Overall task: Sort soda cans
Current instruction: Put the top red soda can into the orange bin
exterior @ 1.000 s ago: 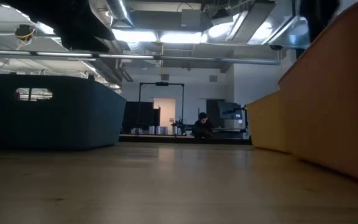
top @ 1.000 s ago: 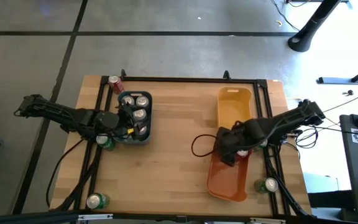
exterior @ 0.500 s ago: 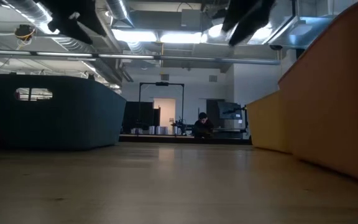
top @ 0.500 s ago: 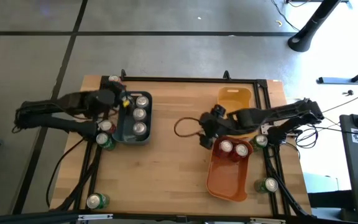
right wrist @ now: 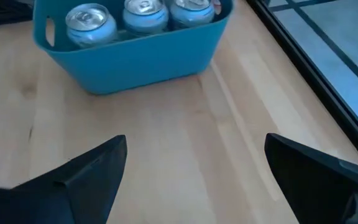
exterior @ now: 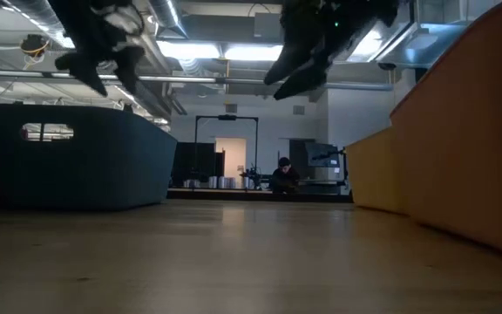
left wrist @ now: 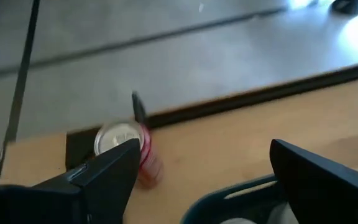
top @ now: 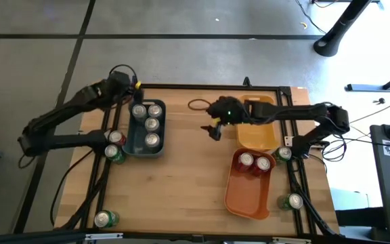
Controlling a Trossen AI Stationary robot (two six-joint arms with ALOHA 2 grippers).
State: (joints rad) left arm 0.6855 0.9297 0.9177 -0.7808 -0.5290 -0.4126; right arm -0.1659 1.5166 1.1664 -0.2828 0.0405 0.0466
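1. A blue-grey bin (top: 145, 129) sits on the left of the wooden table (top: 188, 183).
2. Two orange bins — one (top: 250, 186) nearer the front, one (top: 257, 122) behind it — touching.
3. A black frame (top: 202, 86) edges the table.
4. A person (exterior: 283, 174) sits far back in the room.

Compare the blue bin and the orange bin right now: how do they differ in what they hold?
The blue bin holds four silver-topped cans; the orange bin holds two. In the blue bin the cans fill most of the floor; in the orange bin they sit together at one end, the rest bare. The blue bin lies on the left arm's side, the orange bin on the right arm's. Both rest on the wooden table.
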